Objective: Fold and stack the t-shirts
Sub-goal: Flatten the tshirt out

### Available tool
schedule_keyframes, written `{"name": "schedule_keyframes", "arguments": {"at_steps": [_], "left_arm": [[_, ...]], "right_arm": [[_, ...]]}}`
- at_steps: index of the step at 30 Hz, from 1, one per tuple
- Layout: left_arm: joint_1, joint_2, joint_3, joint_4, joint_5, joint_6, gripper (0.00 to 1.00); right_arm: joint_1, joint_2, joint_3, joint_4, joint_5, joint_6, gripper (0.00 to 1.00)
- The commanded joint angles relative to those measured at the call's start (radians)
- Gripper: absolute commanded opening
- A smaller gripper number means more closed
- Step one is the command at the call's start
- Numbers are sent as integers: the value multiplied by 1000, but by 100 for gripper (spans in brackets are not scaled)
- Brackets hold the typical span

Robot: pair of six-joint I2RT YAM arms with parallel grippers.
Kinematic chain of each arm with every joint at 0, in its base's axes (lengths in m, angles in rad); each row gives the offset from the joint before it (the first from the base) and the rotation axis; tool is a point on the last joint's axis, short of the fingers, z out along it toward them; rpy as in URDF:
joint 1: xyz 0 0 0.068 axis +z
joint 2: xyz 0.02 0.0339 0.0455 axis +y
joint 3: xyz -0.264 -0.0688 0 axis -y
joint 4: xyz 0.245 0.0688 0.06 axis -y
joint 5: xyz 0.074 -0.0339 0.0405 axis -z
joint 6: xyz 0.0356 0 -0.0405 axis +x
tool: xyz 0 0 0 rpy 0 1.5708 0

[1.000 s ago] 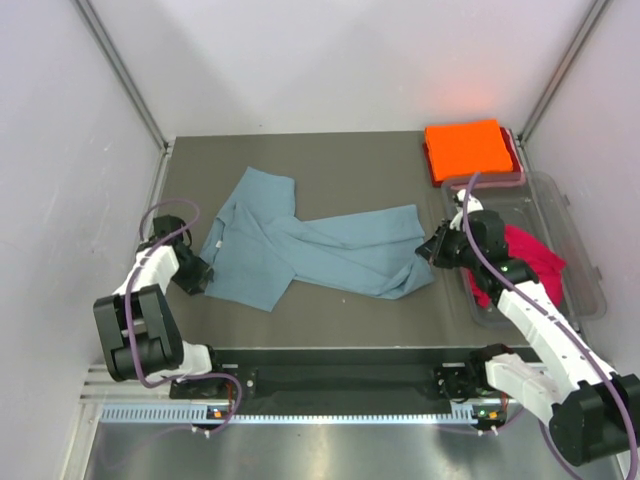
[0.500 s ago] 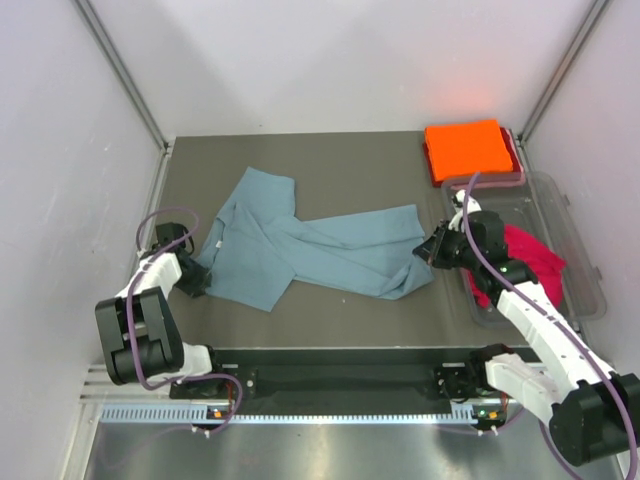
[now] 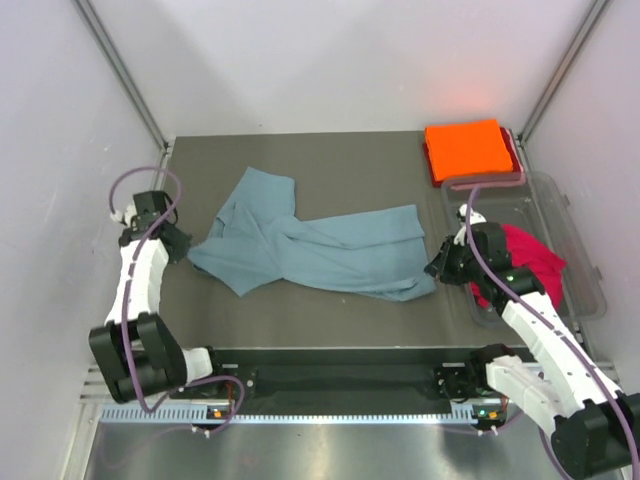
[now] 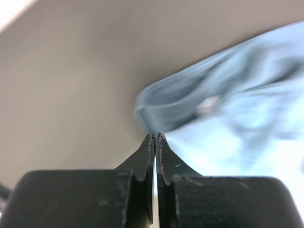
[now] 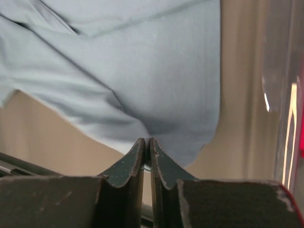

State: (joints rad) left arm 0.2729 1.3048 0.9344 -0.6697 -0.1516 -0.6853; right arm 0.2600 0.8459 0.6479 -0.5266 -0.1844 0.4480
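The grey-blue t-shirt (image 3: 330,250) is one plain dusty tone — paler in the wrist views — left of the clear tub (image 3: 578,228). Inside the tub the red t-shirt (image 3: 535,255) is plain crimson; behind the tub the orange t-shirt (image 3: 464,148) is bright (nearly glowing at its far edge). The table (image 3: 350,160) is dark grey-brown, the cables (image 3: 135,182) purple.

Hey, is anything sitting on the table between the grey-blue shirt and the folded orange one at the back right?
Nothing visible does. Bare table separates the grey-blue t-shirt from the folded orange t-shirt. The clear tub holding the red t-shirt sits to the right of that path, not across it.
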Motion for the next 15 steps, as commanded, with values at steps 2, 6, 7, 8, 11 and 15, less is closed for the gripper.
{"name": "schedule_keyframes", "arguments": {"at_steps": [2,6,7,8,11,15], "left_arm": [[2,-116,115,-47,-17,13,0],[3,-165,139,-48,-11,35,0],[2,-182,141,-47,-3,41,0],[2,-191,138,-44,10,41,0],[2,-220,121,-7,81,40,0],[0,-239,122,4,129,52,0]], "right_arm": [[8,-10,18,-127,5,21,13],[8,4,67,-211,68,121,30],[10,15,76,-242,88,151,33],[8,22,84,-254,106,182,38],[33,56,90,-269,103,389,44],[132,94,76,-302,174,650,43]]}}
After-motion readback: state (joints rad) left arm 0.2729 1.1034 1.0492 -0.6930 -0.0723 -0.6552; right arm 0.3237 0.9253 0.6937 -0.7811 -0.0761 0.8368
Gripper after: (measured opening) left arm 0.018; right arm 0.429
